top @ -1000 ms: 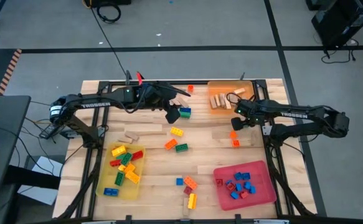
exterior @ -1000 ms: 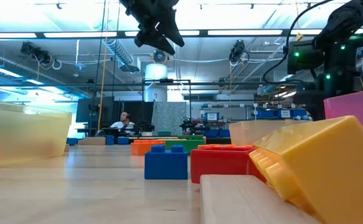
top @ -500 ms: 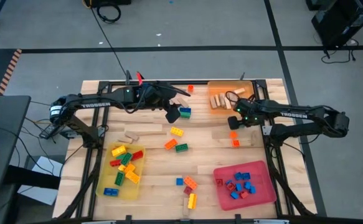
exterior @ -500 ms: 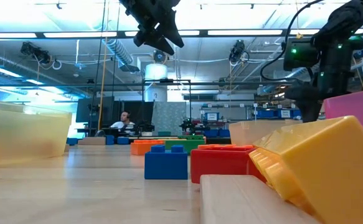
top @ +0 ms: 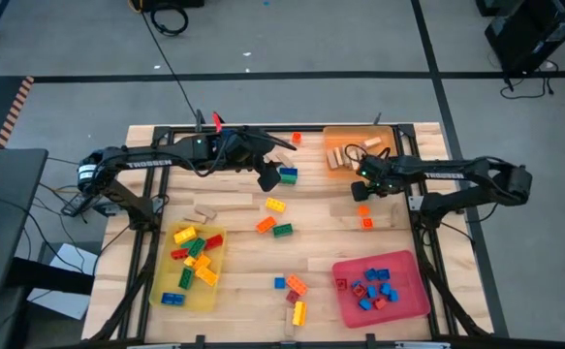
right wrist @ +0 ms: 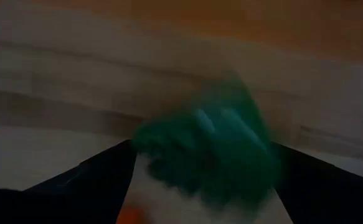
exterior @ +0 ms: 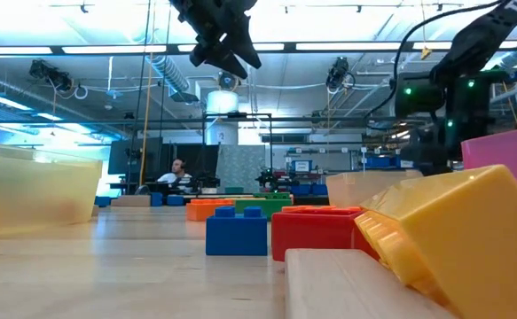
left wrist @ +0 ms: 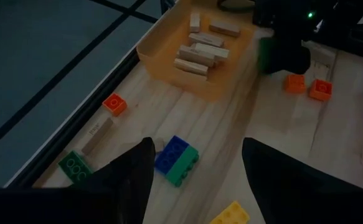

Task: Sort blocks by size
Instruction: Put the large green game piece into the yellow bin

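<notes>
Green plastic fills the right wrist view: a studded green brick (right wrist: 209, 152) sits between the right gripper (top: 363, 186)'s spread fingers, not yet held. That gripper has slid toward nine o'clock, alongside the orange tray (top: 336, 137) of smooth tan wooden pieces (left wrist: 201, 48), which suggests a pick-up soon. At ten o'clock the left gripper (top: 268, 177) hovers, fingers apart and empty, over a blue-and-green brick (left wrist: 176, 159).

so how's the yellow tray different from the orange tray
The yellow tray sits at the near left of the table; the orange tray sits at the far right. The yellow tray holds coloured plastic bricks; the orange tray holds plain wooden pieces. Both are flat and translucent.
</notes>
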Tool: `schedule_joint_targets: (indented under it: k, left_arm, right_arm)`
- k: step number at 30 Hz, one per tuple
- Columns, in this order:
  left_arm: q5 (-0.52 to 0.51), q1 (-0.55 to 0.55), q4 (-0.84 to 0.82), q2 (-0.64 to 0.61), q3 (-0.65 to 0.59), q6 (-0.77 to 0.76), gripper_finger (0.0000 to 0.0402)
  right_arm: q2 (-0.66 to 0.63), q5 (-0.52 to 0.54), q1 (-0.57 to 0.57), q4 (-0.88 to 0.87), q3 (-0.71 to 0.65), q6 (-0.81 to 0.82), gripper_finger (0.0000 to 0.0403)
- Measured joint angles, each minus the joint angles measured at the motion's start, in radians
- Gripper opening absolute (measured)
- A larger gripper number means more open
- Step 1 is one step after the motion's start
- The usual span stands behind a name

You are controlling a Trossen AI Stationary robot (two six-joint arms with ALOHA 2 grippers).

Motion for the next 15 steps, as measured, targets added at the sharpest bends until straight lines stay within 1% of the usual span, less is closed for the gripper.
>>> schedule_joint_targets:
  k: [4,7,15]
  left_arm:
    - [0.000,0.000,-0.013,0.000,0.000,0.000,0.0248]
    - [0.000,0.000,-0.032,0.000,0.000,-0.001,0.0248]
    - [0.000,0.000,-0.048,0.000,0.000,-0.006,0.0248]
  right_arm:
    - [0.063,-0.001,0.000,0.015,0.009,0.006,0.0365]
    - [0.082,-0.001,0.008,0.014,0.010,0.001,0.0359]
    - [0.030,0.054,0.039,0.052,-0.001,-0.009,0.0325]
